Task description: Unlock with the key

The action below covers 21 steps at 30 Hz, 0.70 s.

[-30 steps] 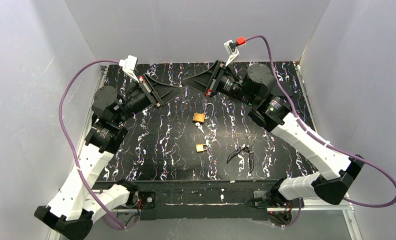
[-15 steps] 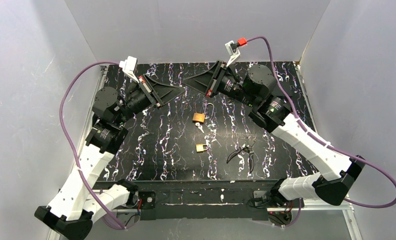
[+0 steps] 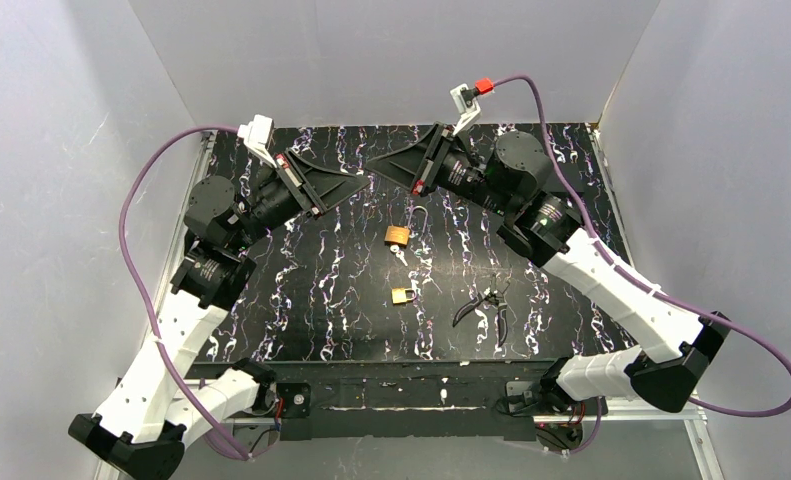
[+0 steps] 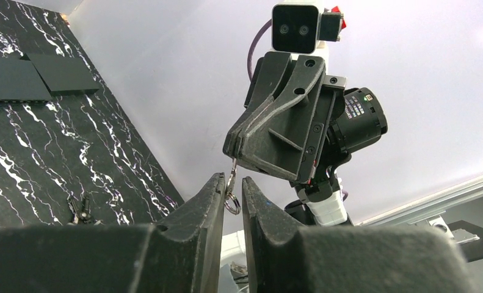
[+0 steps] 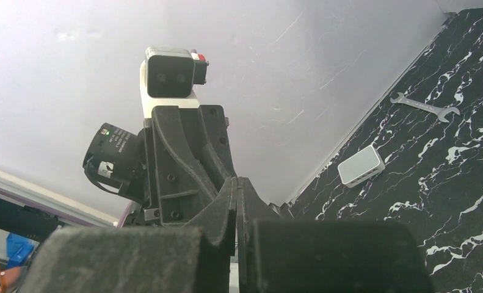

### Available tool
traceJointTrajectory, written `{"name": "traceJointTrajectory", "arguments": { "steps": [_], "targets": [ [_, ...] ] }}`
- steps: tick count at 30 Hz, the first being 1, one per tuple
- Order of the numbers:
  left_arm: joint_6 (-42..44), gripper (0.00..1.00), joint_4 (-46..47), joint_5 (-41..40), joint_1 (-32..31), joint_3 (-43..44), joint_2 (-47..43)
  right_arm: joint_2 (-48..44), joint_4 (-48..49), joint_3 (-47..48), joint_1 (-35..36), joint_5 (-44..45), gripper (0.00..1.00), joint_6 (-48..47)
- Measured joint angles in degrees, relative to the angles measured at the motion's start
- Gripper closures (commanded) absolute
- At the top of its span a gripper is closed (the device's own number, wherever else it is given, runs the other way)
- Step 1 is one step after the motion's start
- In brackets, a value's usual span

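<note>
Both arms are up over the far edge of the black marbled surface (image 3: 321,290), nose to nose near its middle. The right pincer (image 4: 234,154) is pressed together and pinching the key (image 4: 233,170), which hangs blade-up from its tip in the air, well above the surface. Below the key dangles its little ring (image 4: 231,202), and that ring sits right in the narrow slot of the left pincer (image 4: 231,179). The left jaws are only a sliver apart, and I cannot tell whether they actually bite the ring or just flank it. Down on the surface, the larger brass padlock (image 3: 397,236) lies around the centre, with the smaller brass padlock (image 3: 403,296) just nearer the front edge. The black-handled pliers (image 3: 483,305) rest toward the near right. From the right wrist view, a silver wrench (image 5: 426,106) and a small white box (image 5: 361,165) lie by the edge against the wall.
</note>
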Motion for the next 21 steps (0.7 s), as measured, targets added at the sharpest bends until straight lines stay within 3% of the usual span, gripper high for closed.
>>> {"name": "traceJointTrajectory", "arguments": {
  "steps": [6,15,16,17,19,21],
  "targets": [
    [-0.31,1.00,-0.04,-0.04,0.00,0.00,-0.09,-0.35,0.37,-0.24,-0.02,0.00,0.99,0.13],
    [-0.35,1.00,0.02,-0.02,0.00,0.00,-0.09,-0.70,0.94,-0.85,-0.02,0.20,0.99,0.28],
    [-0.35,1.00,0.02,-0.02,0.00,0.00,-0.09,-0.70,0.94,-0.87,-0.02,0.20,0.96,0.28],
    [-0.35,1.00,0.02,-0.04,0.00,0.00,-0.09,-0.72,0.94,-0.87,-0.02,0.20,0.85,0.26],
    [-0.35,1.00,0.04,-0.07,0.00,0.00,-0.11,-0.83,0.94,-0.94,0.00,0.22,0.54,0.15],
    [-0.28,1.00,0.04,-0.09,0.00,0.00,-0.15,-1.25,0.74,-1.53,-0.02,0.70,0.40,-0.07]
  ]
}}
